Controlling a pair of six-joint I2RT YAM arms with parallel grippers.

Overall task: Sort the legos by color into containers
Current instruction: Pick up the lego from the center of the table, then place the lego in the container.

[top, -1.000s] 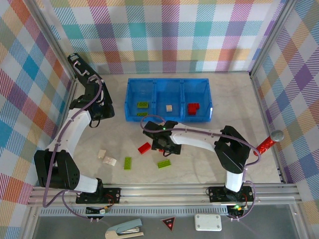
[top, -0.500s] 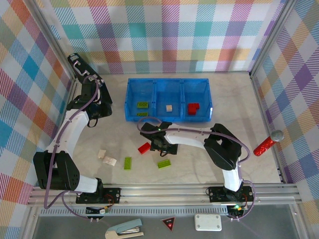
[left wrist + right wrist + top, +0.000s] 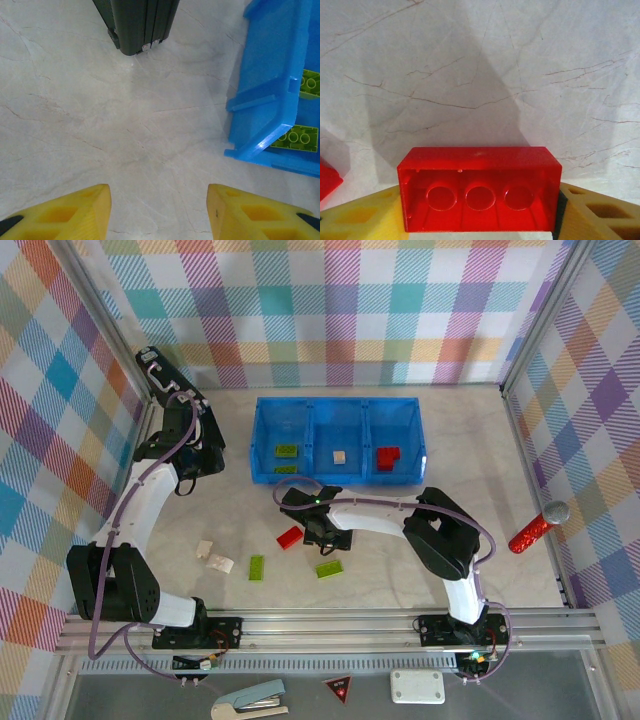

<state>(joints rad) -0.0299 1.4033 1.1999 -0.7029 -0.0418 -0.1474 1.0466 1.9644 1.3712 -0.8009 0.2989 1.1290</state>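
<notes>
A red lego (image 3: 479,192) lies with its hollow underside toward the right wrist camera, and my right gripper (image 3: 479,215) is closing on it, yellow fingers (image 3: 592,215) against both ends, low over the table. From above, that gripper (image 3: 318,530) sits just right of a loose red lego (image 3: 290,536). Two green legos (image 3: 257,567) (image 3: 328,568) and two cream ones (image 3: 205,549) (image 3: 220,563) lie on the table. The blue containers (image 3: 338,403) hold green (image 3: 287,450), cream (image 3: 339,456) and red (image 3: 388,457) legos. My left gripper (image 3: 159,215) (image 3: 205,455) hangs open left of the tray (image 3: 265,100).
A black case (image 3: 137,22) with silver latches stands ahead of the left gripper. A red and silver cylinder (image 3: 535,525) leans at the right wall. Plaid walls close in three sides. A stapler-like tool (image 3: 250,702), red triangle sticker (image 3: 338,688) and white box (image 3: 417,686) lie below the rail.
The right gripper has come down a little and its jaws are closing on the red lego. The left arm shifted slightly a second ago, then stayed still.
</notes>
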